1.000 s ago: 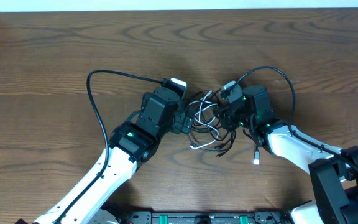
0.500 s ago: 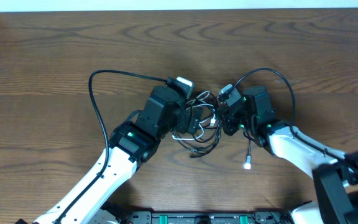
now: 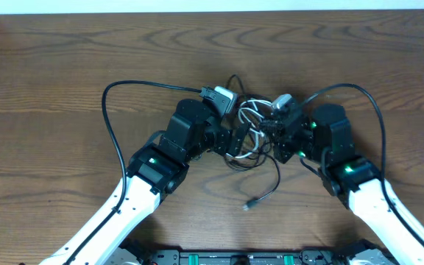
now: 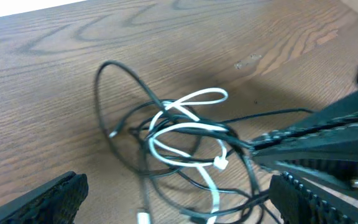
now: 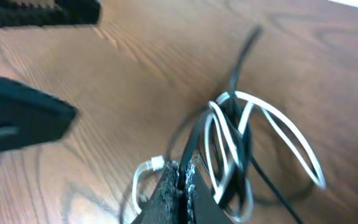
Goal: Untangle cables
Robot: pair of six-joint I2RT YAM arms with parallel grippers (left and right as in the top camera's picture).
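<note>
Right gripper (image 5: 180, 183), newly clamped on the thin black cord (image 5: 234, 87), has hauled it and the looped white cord (image 4: 185, 127) toward 12 o'clock on the brown wooden bench (image 3: 65, 66); left gripper (image 4: 176, 199) gapes apart beside them, untangling barely begun.

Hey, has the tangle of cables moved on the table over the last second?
Yes. In the overhead view the cables have shifted upward, toward the far edge of the table.

Left pincer (image 4: 180, 194) wide, right pincer (image 5: 181, 178) pinched.
</note>
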